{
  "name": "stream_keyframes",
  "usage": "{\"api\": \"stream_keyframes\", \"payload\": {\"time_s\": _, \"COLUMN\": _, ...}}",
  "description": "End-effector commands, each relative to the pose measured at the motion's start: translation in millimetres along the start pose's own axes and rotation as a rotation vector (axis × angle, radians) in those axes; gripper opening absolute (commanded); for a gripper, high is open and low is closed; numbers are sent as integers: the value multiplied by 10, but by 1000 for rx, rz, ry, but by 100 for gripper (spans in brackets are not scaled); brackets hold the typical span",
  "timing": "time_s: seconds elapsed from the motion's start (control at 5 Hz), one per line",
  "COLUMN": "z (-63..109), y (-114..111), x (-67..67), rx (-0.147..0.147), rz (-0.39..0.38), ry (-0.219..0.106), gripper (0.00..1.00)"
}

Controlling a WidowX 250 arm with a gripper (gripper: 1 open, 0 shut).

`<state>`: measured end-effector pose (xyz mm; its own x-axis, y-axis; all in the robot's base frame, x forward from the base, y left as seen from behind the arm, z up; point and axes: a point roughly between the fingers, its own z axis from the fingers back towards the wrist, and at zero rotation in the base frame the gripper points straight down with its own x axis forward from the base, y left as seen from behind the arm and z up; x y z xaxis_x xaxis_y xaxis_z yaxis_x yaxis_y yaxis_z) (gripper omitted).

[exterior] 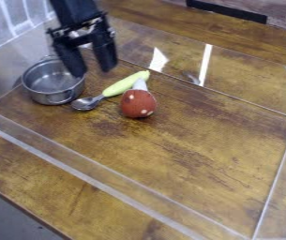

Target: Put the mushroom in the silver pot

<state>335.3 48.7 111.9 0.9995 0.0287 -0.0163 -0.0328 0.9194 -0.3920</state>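
Observation:
The mushroom (139, 103) lies on the wooden table with its red-brown speckled cap toward me and its white stem pointing back. The silver pot (52, 82) stands at the left, round and shiny, with nothing in it. My gripper (86, 62) hangs open above the table between the pot and the mushroom, to the right of the pot's rim and up-left of the mushroom. Nothing is between its black fingers (105, 53).
The yellow-green handle of a small metal spoon lies just behind the mushroom, and the spoon's bowl rests to its left. Low clear plastic walls (208, 64) ring the wooden work area, with an upright panel behind the mushroom.

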Motion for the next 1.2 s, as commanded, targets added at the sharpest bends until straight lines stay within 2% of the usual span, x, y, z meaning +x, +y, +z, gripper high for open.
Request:
{"api": "stream_keyframes", "payload": {"time_s": 0.0, "z": 83, "y": -286, "x": 119, "rx": 7, "rz": -175, "ry": -31, "gripper": 100}}
{"api": "stream_keyframes", "payload": {"time_s": 0.2, "z": -15, "y": -357, "x": 181, "rx": 6, "rz": -256, "ry": -12, "gripper": 100}}
{"api": "stream_keyframes", "payload": {"time_s": 1.0, "z": -264, "y": -340, "x": 306, "rx": -9, "rz": -316, "ry": -10, "gripper": 100}}
